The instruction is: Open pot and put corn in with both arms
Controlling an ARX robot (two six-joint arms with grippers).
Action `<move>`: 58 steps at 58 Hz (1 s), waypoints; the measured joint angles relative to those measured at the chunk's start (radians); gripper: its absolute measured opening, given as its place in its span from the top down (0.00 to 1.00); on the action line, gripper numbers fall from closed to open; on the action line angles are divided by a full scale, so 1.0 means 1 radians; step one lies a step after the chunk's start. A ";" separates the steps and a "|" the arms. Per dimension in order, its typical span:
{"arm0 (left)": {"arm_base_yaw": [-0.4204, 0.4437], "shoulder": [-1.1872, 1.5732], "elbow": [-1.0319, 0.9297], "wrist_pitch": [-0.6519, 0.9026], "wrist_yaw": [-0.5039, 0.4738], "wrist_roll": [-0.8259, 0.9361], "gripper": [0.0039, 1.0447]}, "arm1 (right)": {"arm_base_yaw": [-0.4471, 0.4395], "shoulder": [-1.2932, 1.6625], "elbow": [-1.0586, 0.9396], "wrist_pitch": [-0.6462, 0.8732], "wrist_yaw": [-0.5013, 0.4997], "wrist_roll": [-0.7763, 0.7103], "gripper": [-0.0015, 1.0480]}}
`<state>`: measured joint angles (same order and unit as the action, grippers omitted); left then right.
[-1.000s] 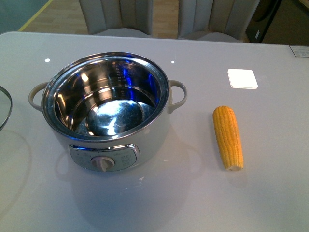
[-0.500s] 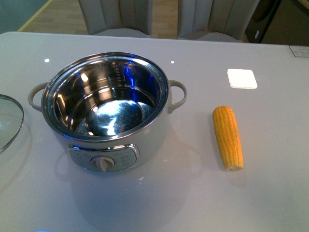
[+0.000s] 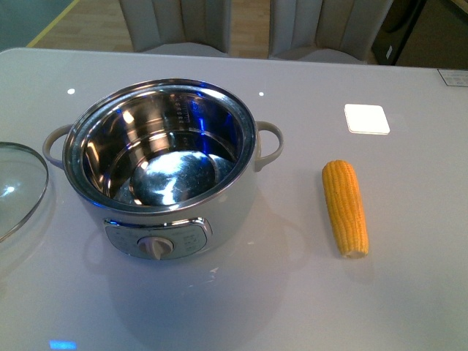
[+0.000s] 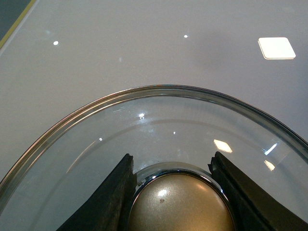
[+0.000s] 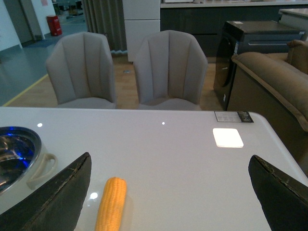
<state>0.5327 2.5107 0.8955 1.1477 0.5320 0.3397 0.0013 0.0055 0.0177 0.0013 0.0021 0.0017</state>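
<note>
The white pot [image 3: 164, 175] stands open on the table, its shiny steel bowl empty; one side handle and part of the bowl show in the right wrist view as the pot [image 5: 19, 154]. The yellow corn [image 3: 345, 207] lies on the table to the pot's right, also seen as corn [image 5: 110, 204] between the wide-apart fingers of my open right gripper [image 5: 171, 192]. My left gripper [image 4: 174, 192] is shut on the gold knob [image 4: 180, 204] of the glass lid [image 4: 159, 125]. The lid's rim [image 3: 22, 190] shows at the front view's left edge, left of the pot.
A white square reflection shows on the table behind the corn. Two grey chairs [image 5: 168, 70] stand along the table's far edge. A sofa [image 5: 274, 82] and a dark appliance are beyond the table's right end.
The glass lid has come further into the front view from the left, toward the pot. Pot and corn have not moved.
</note>
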 joint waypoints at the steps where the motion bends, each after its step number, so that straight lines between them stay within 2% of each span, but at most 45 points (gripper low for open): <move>1: 0.000 0.007 0.004 0.003 0.000 -0.002 0.59 | 0.000 0.000 0.000 0.000 0.000 0.000 0.08; 58: 0.006 0.140 0.106 0.090 0.043 -0.049 0.59 | 0.000 0.000 0.000 0.000 0.000 0.000 0.08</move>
<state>0.5388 2.6507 1.0019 1.2373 0.5747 0.2905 0.0013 0.0055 0.0177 0.0013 0.0021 0.0017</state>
